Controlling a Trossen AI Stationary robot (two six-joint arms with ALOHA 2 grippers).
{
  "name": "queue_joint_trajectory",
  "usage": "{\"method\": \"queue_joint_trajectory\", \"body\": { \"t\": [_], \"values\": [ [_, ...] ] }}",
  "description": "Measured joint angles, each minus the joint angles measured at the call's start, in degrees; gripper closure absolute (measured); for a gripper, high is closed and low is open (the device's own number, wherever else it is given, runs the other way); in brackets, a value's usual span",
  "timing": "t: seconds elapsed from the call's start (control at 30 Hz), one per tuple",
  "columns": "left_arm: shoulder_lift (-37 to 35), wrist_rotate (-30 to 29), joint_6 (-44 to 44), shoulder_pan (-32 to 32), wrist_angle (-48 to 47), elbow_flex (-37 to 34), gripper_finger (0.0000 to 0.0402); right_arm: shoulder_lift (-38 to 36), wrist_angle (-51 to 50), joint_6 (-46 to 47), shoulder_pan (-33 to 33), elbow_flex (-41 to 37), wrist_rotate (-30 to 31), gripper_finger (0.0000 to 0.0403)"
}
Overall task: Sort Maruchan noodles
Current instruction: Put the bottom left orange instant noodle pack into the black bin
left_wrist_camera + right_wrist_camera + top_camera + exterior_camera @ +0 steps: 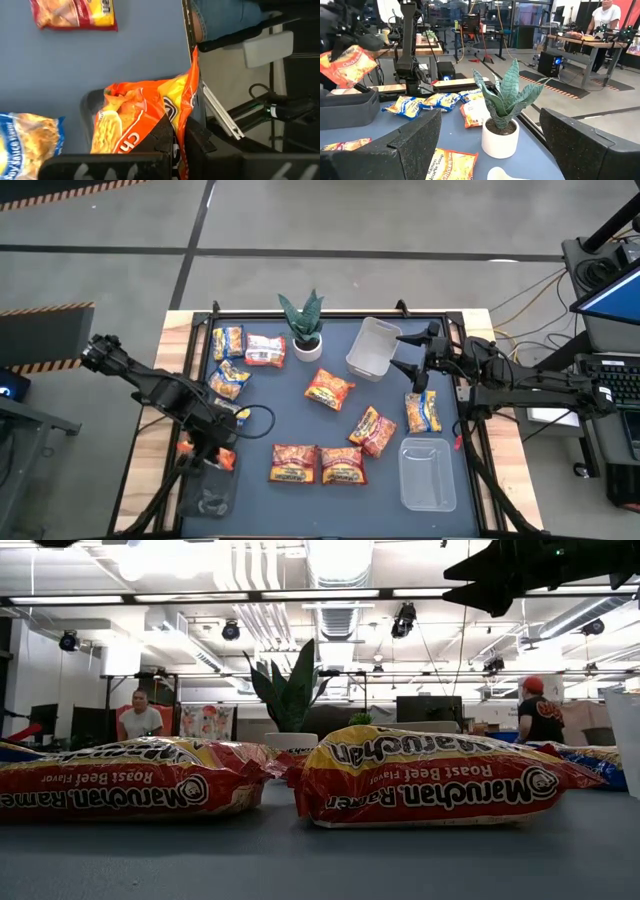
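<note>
Bright, even light from ceiling strip lamps (330, 595), w/ glare on them. Soft shadows on desk (330, 420). Left wrist view: near claw (177, 145) blurred.

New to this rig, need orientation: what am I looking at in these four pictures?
Two robot arms work at a table. One picture looks straight down, one looks level across the tabletop, and one comes from each arm's wrist. Scattered Maruchan noodles packets, a potted plant, a white bin and a clear bin lie on the dark mat. The left gripper is shut on an orange packet, lifted above a dark bin at the table's near left corner. The right gripper hangs open over the far white bin, holding nothing.
</note>
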Motion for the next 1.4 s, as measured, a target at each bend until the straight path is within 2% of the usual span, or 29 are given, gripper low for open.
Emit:
{"method": "queue_joint_trajectory", "body": {
  "t": [0.2, 0.37, 0.57, 1.07, 1.4],
  "values": [
    [-4.0, 4.4, -3.7, 0.0, 7.3, -9.0, 0.04, 0.0, 0.0, -0.3, 0.0, 0.0, 0.0, 0.0075],
    [-6.6, 4.7, -4.6, 0.0, 16.2, -14.9, 0.04, 0.0, 0.0, -0.3, 0.0, 0.0, 0.0, 0.0075],
    [-7.5, 4.7, -5.5, -0.3, 17.5, -19.0, 0.04, 0.0, 0.0, -0.3, 0.0, 0.0, 0.0, 0.0075],
    [-7.7, 4.7, -4.2, -0.7, 17.9, -23.1, 0.04, 0.0, 0.0, -0.5, 0.0, 0.0, 0.0, 0.0075],
    [-7.8, 4.4, -8.0, -1.8, 17.9, -23.2, 0.04, 0.0, 0.0, -0.3, 0.0, 0.0, 0.0, 0.0075]
  ]
}}
